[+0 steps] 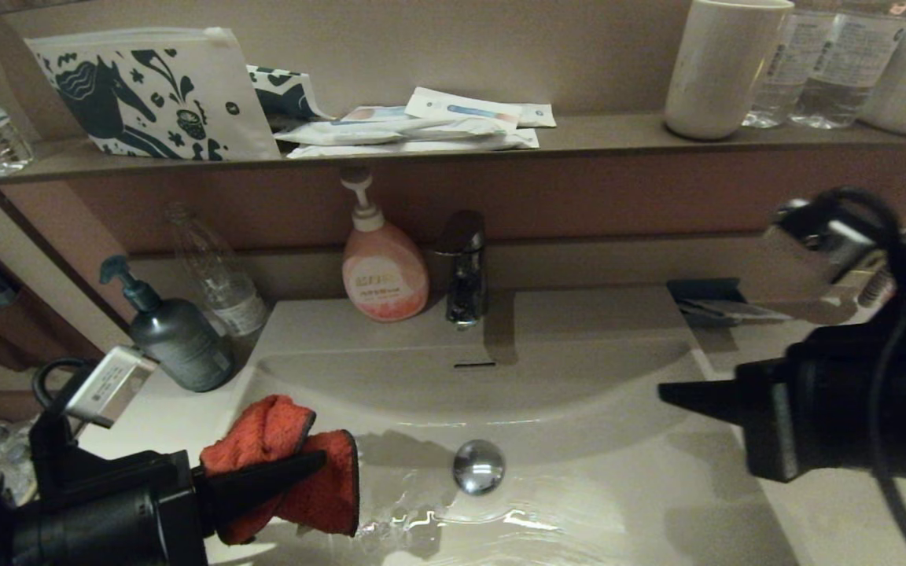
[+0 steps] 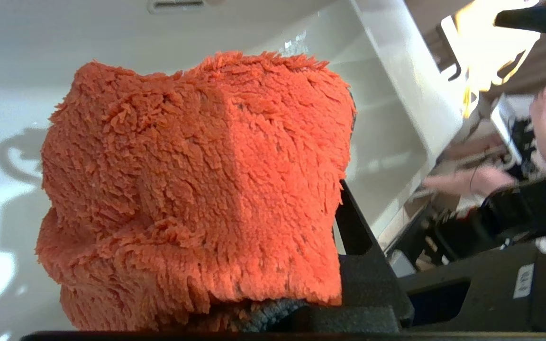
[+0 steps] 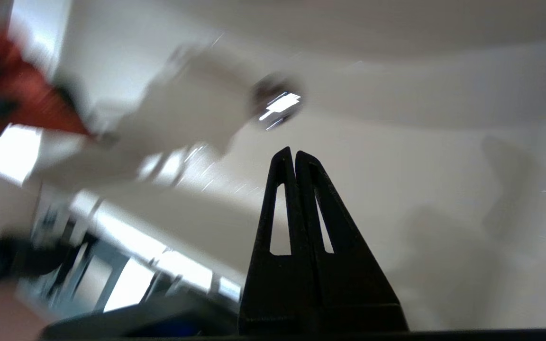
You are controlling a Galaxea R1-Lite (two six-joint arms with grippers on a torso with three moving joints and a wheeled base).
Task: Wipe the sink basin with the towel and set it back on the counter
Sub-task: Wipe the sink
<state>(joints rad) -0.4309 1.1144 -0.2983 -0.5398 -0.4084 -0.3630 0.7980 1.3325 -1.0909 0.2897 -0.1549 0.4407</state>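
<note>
You're looking at the left gripper (image 1: 307,464) pinching the towel (image 1: 296,464) w/ its fingers (image 1: 264,481) clamped tight on the bunched cloth, hanging it over the left part of the sink basin (image 1: 579,440), left of the drain stopper (image 1: 478,466). Water's pooling around the stopper. The right gripper (image 3: 294,156) is hovering over the basin's right side, right of the stopper, its fingers pressed together on nothing. The tabletop (image 1: 162,409) is lying left of the basin, w/ a grey pump bottle (image 1: 174,330) standing on it; pink soap bottle (image 1: 382,267) and tap (image 1: 465,267) are sitting behind the stopper.
</note>
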